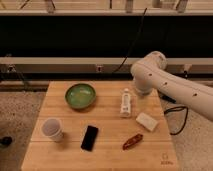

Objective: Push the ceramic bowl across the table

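Hanging below the bend of the white arm (pixel 170 85) at the table's (pixel 107 157) far right edge, the gripper (pixel 142 91) is too hidden to tell whether it is apart or together. A white tube (pixel 126 102) lies just left of it, a white block (pixel 147 121) nearer. The green ceramic bowl (pixel 80 95) sits well apart at the far left, beyond a paper cup (pixel 52 129) and a black phone (pixel 90 137).

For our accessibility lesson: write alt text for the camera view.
A white robot arm hangs over the far right corner of a light wooden table, its gripper out of view. A round glossy green ceramic bowl sits far left, beyond a white paper cup.
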Robot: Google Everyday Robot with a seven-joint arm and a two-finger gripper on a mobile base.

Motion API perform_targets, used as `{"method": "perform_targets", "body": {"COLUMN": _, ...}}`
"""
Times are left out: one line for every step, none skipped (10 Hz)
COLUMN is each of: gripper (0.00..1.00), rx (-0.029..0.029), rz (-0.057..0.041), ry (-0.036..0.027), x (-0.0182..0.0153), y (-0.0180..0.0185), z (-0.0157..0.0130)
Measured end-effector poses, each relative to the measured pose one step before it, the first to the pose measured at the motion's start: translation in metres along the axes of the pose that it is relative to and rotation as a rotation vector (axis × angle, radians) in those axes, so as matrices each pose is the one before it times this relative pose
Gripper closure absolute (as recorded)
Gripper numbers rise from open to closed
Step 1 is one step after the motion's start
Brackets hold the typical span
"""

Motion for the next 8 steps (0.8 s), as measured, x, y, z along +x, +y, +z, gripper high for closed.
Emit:
{"method": "perform_targets", "body": {"gripper": 0.2, "rx": 0.00407, "rz": -0.01283, "ry": -0.00026, "x": -0.00786, "y": -0.00585, "z": 0.0015}}
{"method": "perform_targets", "body": {"gripper": 0.2, "rx": 0.00594, "rz": -0.0182, "ry": -0.00313, "x": -0.0127, "y": -0.00799, "z": 0.00125}}
{"method": "perform_targets", "body": {"gripper": 0.2, "rx": 0.00422, "rz": -0.01747, "ry": -0.00036, "x": -0.0089, "y": -0.00735, "z": 0.00214}}
{"method": "perform_targets", "body": {"gripper": 0.2, "rx": 0.00257, "rz": -0.011, "ry": 0.00188, "x": -0.00302, "y": -0.00404, "z": 0.00137}}
{"method": "perform_targets", "body": {"gripper": 0.2, "rx": -0.00123, "rz": -0.00822, "ry": 0.00286, "x": 0.00031, "y": -0.00106, "z": 0.00132}}
{"method": "perform_targets", "body": {"gripper": 0.2, "rx": 0.00205, "rz": -0.01304, "ry": -0.00021, "x": -0.00361, "y": -0.00409, "z": 0.00242}}
{"method": "perform_targets", "body": {"gripper": 0.2, "rx": 0.00264, "rz": -0.0139, "ry": -0.00197, "x": -0.00675, "y": -0.0049, "z": 0.00182}}
{"method": "perform_targets", "body": {"gripper": 0.2, "rx": 0.00244, "rz": -0.01093, "ry": -0.00293, "x": -0.00564, "y": -0.00474, "z": 0.00138}}
